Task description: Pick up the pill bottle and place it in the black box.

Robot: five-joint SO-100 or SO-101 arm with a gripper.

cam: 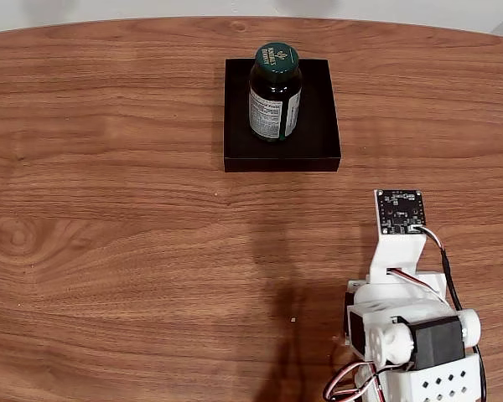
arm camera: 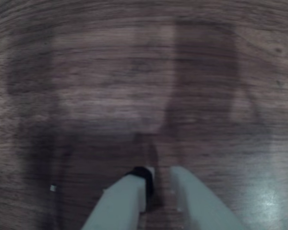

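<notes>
In the fixed view, nearest us at the lower right we see the arm (cam: 411, 327), folded back; the bottle (cam: 275, 92) stands upright in the black box (cam: 318, 142), far off and to the left. In the wrist view the gripper (arm camera: 159, 173), fingers nearly together and empty, hangs over the bare table (arm camera: 134, 72).
</notes>
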